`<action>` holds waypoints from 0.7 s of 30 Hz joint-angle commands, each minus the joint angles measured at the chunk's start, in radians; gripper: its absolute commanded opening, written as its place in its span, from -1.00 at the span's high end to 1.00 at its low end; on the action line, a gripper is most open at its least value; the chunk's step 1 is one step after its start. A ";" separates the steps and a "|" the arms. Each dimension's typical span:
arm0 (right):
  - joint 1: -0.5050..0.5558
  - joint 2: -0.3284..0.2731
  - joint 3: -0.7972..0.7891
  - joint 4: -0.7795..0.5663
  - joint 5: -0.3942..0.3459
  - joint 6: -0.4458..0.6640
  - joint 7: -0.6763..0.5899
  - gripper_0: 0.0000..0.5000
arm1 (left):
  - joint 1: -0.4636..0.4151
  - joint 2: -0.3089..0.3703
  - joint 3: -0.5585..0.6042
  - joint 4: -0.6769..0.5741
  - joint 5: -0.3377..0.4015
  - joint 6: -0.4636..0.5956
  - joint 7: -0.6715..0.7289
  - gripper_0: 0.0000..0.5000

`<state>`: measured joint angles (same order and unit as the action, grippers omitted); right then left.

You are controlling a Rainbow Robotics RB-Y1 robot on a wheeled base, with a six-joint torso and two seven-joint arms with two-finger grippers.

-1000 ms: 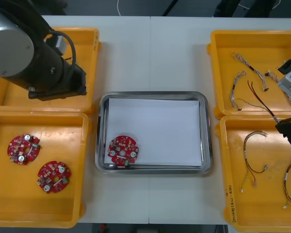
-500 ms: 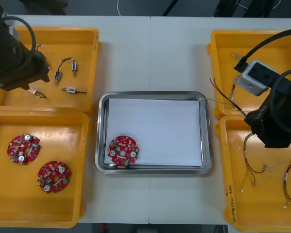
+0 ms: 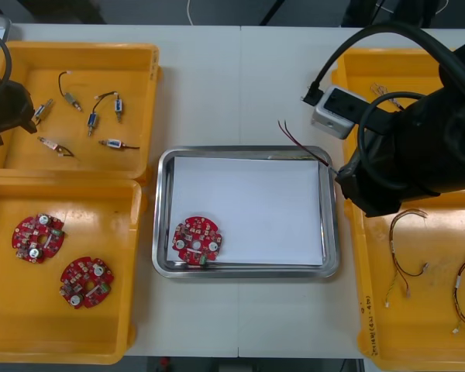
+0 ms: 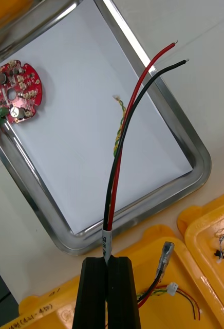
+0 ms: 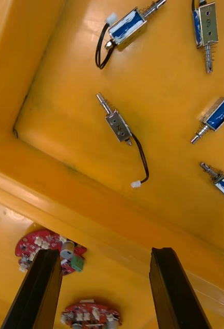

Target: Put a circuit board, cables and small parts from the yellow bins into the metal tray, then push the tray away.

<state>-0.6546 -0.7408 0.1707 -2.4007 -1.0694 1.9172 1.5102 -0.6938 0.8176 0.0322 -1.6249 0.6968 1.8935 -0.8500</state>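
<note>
Red-and-black cable (image 4: 110, 211) has swung over to the metal tray (image 3: 161, 225)!
Right gripper (image 4: 110, 261) clamps it tight (left gripper (image 5: 104, 252) gapes above small metal parts (image 5: 117, 126)); centre it, release low.

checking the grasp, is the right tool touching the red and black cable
Touching. The right wrist view shows the right tool shut on the red and black cable, which rises from it.

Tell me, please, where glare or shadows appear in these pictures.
Right wrist view: a bright glare streak runs along the metal tray's rim, beyond the right gripper, shut on the red and black cable. Left wrist view: soft sheen on the yellow bin floor beyond the open left gripper. Front view: the tray's white inside is evenly lit.
</note>
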 commanded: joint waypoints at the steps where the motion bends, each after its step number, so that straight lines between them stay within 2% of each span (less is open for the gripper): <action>1: -0.060 0.077 0.061 0.031 0.072 0.003 0.048 1.00 | -0.059 0.055 0.020 0.040 -0.014 -0.065 -0.190 -1.00; 3: -0.066 0.107 0.090 0.052 0.128 0.003 0.053 1.00 | -0.059 0.055 0.022 0.050 -0.025 -0.091 -0.233 -1.00; 9: -0.073 0.159 0.153 0.109 0.215 0.003 0.067 1.00 | -0.069 0.055 0.020 0.105 -0.023 -0.149 -0.325 -1.00; 16: -0.071 0.166 0.248 0.140 0.282 0.003 0.076 1.00 | -0.118 0.055 0.018 0.214 0.003 -0.221 -0.489 -1.00; 21: -0.071 0.164 0.319 0.140 0.295 0.003 0.088 1.00 | -0.148 0.054 -0.005 0.289 0.020 -0.290 -0.620 -1.00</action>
<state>-0.6927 -0.5874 0.4341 -2.2520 -0.7854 1.9172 1.5603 -0.7720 0.8196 0.0321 -1.3612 0.7014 1.6477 -1.2729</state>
